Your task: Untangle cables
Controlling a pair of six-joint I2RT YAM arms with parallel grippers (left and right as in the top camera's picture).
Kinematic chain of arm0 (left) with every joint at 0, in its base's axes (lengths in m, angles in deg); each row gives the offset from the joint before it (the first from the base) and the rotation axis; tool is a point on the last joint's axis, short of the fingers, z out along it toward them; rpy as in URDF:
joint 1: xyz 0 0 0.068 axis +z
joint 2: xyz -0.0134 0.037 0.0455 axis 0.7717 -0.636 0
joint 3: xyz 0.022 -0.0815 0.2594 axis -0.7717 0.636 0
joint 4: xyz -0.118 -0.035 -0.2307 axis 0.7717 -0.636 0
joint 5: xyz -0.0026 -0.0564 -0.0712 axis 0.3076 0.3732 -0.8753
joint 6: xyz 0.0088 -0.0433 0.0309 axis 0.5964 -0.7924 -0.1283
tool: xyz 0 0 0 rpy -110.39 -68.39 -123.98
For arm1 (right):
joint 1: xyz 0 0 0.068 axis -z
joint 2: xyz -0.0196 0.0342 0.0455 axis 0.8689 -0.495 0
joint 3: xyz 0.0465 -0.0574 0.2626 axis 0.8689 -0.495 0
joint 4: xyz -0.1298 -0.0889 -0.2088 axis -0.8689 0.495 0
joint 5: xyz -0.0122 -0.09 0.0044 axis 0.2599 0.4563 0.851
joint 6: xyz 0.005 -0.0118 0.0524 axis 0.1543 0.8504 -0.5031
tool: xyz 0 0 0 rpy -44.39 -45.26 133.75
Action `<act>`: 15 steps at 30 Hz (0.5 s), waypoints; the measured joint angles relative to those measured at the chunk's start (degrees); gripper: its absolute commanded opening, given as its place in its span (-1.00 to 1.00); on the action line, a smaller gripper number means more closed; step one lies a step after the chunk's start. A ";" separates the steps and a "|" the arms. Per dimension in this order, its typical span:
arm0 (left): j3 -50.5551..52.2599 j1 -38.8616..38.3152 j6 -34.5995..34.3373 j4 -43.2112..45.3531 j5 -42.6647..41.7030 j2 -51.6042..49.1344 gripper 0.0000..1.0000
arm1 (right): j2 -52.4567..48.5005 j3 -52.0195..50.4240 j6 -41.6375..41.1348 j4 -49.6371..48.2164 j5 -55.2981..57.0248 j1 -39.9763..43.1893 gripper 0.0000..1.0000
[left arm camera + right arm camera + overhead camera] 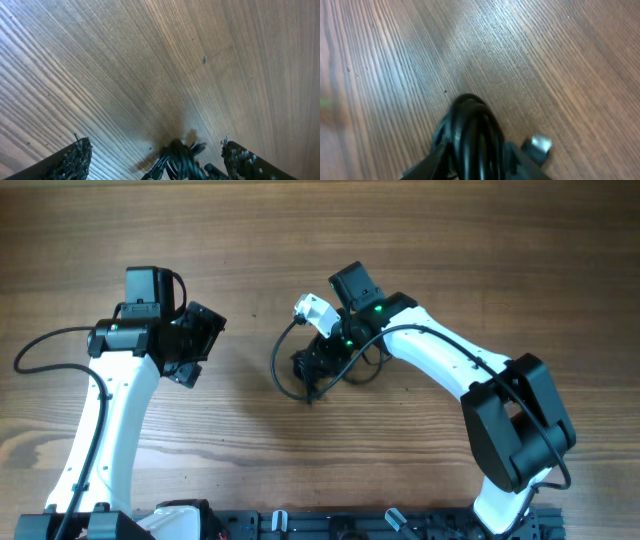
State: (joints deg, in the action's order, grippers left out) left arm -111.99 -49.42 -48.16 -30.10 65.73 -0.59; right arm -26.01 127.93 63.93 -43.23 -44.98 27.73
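Observation:
The cables (278, 366) lie bunched at the table's middle, with my right arm's own wire curving left and up to its white wrist camera. My right gripper (318, 363) reaches into the bunch. In the right wrist view its jaws press on both sides of a thick fold of black cables (472, 132), and a silver plug end (538, 145) lies beside them. My left gripper (198, 342) stands well left of the bunch, open wide (155, 145) over bare wood. A dark stranded bundle (180, 159) shows low between its fingers, touching neither; I cannot tell if it is cable.
The wooden table (420, 240) stretches around both arms. A thick black wire (40, 350) of the left arm loops out at the far left. The arm bases stand along the near edge (330, 525).

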 measured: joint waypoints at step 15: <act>0.00 -11.74 10.38 10.36 -9.31 -2.27 0.25 | 2.10 0.24 -43.47 2.19 1.14 4.57 -0.73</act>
State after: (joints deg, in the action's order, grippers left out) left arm -111.99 -61.16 -37.78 -19.74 56.42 -2.87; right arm -23.91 128.17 20.45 -41.05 -43.85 32.30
